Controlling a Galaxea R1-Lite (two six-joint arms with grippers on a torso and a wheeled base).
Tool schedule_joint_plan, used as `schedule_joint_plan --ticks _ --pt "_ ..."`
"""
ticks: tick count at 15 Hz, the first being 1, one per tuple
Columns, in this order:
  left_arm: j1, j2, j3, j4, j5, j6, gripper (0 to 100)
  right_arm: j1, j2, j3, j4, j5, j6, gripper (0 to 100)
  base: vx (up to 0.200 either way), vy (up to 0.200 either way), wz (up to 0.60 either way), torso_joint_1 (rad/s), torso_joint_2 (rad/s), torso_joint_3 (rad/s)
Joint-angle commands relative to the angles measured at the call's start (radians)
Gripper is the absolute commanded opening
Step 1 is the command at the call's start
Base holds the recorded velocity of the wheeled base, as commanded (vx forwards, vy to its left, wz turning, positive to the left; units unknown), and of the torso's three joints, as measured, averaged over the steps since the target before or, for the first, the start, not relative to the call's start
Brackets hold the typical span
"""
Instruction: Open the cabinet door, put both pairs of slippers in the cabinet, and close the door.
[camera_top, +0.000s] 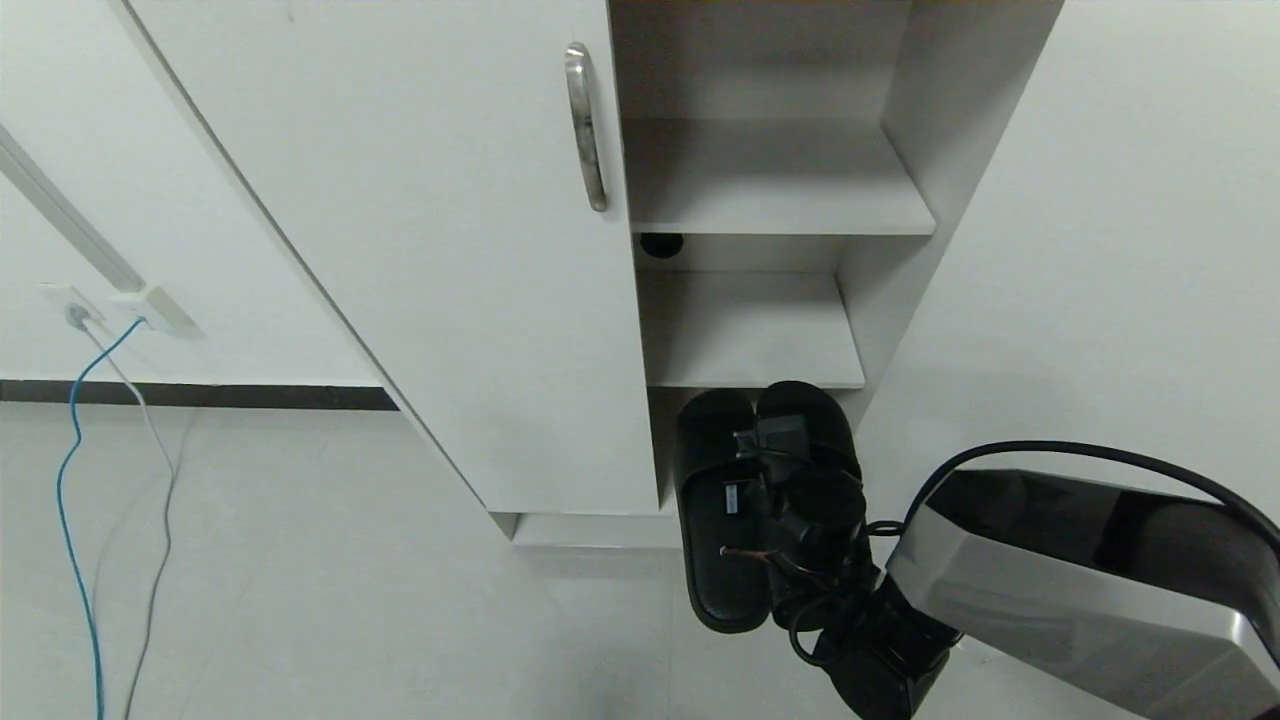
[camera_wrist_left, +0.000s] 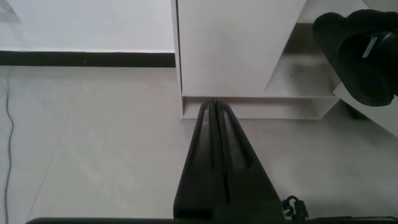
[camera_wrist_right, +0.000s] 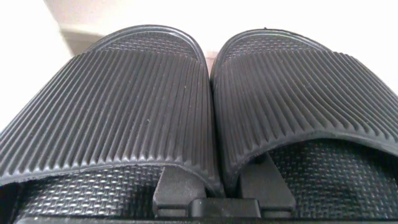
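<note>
1. The cabinet (camera_top: 940, 130) stood with its right half open. An upper shelf (camera_top: 770, 175) and a lower shelf (camera_top: 745, 330) were exposed, both bare. The left door (camera_top: 420, 250), with its metal handle (camera_top: 587, 125), was shut.
2. The right gripper (camera_top: 778, 445) held 1 pair of black slippers (camera_top: 715, 520). In the right wrist view its 2 fingers (camera_wrist_right: 180, 190) closed narrowly on the touching inner edges of the soles, just behind the ribbed straps. This pinch probably let 1 tool carry both slippers side by side as a single load.
3. The slippers pointed toes-first at the compartment above the lower shelf. The toes lay at its mouth and the heels projected out over the floor (camera_top: 350, 600). That heading suited a straight push inward, since the compartment looked only a little wider than the pair.
4. In the left wrist view the slippers were clear of the floor, beside the cabinet's base. The load therefore seemed carried, not slid.
5. The left gripper (camera_wrist_left: 215, 109) hung low over the floor, well apart from the cabinet. Its fingers were pressed together on nothing. It was likely kept back to leave the opening free.
6. Judged stage: this pair was being inserted, with release and door closing yet to be done.
</note>
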Motion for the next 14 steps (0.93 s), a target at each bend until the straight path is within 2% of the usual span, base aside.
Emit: schedule_joint_plan --ticks 1,5,9,12,14 --pt "0.0 0.001 0.0 -0.001 0.0 0.0 0 0.002 -0.002 0.0 -0.001 -0.002 0.0 0 0.2 0.0 0.0 0.007 0.01 0.002" --pt "0.001 0.001 0.0 -0.001 0.0 -0.003 0 0.002 -0.019 0.0 -0.001 0.0 0.0 0 0.2 0.0 0.0 0.001 0.0 0.005" --pt "0.001 0.001 0.0 -0.001 0.0 -0.003 0 -0.024 -0.011 -0.034 0.019 0.029 0.009 0 0.0 0.0 0.0 0.0 0.0 0.0" --pt "0.001 0.001 0.0 -0.001 0.0 -0.003 0 -0.038 0.001 -0.117 0.129 0.029 0.05 0 0.0 0.0 0.0 0.0 0.0 0.0" --pt "0.001 0.001 0.0 -0.001 0.0 -0.003 0 -0.055 0.012 -0.216 0.265 0.037 0.104 0 0.0 0.0 0.0 0.0 0.0 0.0"
